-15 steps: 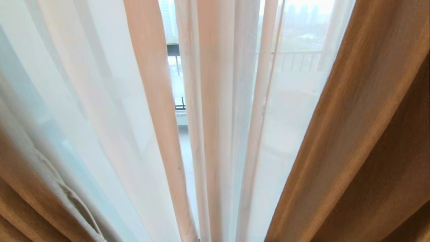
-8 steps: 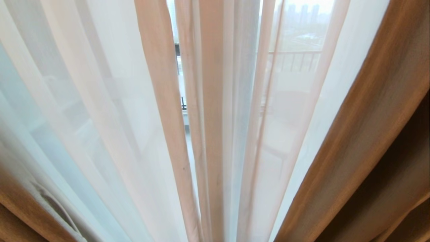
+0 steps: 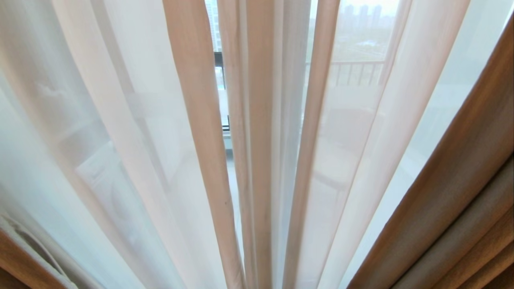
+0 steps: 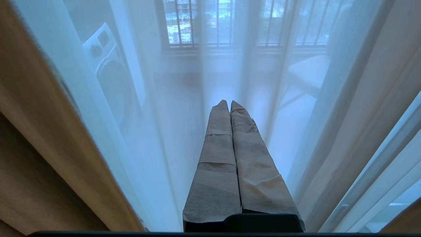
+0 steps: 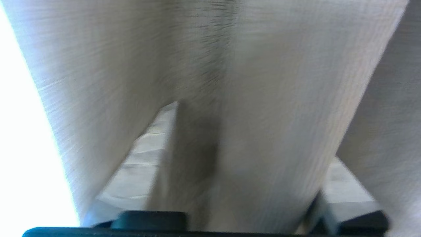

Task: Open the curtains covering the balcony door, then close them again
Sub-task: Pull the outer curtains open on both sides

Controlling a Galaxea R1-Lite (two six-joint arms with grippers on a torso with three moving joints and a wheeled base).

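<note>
In the head view, sheer white see-through curtain folds filled the frame, with tan woven drapes at lower right and a dark balcony railing showing through at upper centre. In the left wrist view, the left gripper pointed at the sheer layer, fingers pressed together, a white washing machine blurred behind at upper left. In the right wrist view, the right gripper's pale fingers stood spread, a greyish woven fold hanging between them.

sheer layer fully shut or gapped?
Gapped: a narrow slit in the sheer layer at centre shows the balcony railing unveiled.
</note>
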